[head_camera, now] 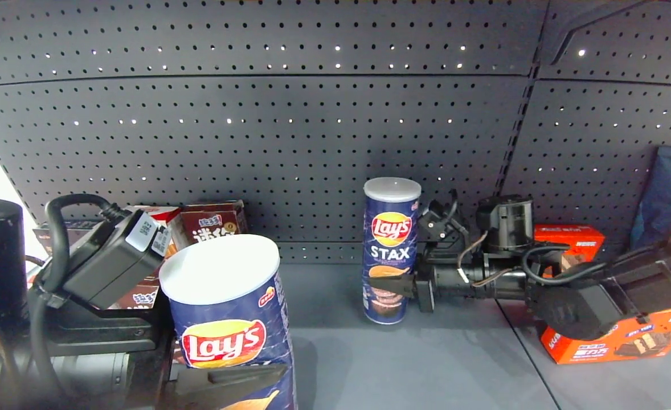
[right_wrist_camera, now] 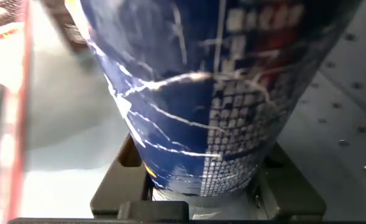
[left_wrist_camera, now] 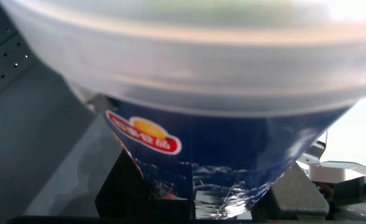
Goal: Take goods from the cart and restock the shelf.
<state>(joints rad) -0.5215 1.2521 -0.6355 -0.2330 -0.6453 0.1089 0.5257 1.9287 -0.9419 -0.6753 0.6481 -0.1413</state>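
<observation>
Two tall blue chip cans with white lids are in play. One can (head_camera: 391, 228) stands upright on the grey shelf board (head_camera: 438, 364) near the pegboard back wall, and my right gripper (head_camera: 391, 286) comes in from the right, shut around its lower half. The right wrist view has this can (right_wrist_camera: 201, 93) pressed between the dark fingers (right_wrist_camera: 115, 190). The second can (head_camera: 227, 307) is close to the camera at the lower left, slightly tilted, with my left gripper (head_camera: 230, 378) shut on its lower body. Its lid and blue side (left_wrist_camera: 226, 155) loom large in the left wrist view.
Brown snack boxes (head_camera: 213, 222) stand at the back left behind the left arm. Orange boxes (head_camera: 569, 239) (head_camera: 620, 339) sit to the right, one behind and one under the right arm. A blue bag (head_camera: 669, 193) leans at far right. Open shelf floor lies between the two cans.
</observation>
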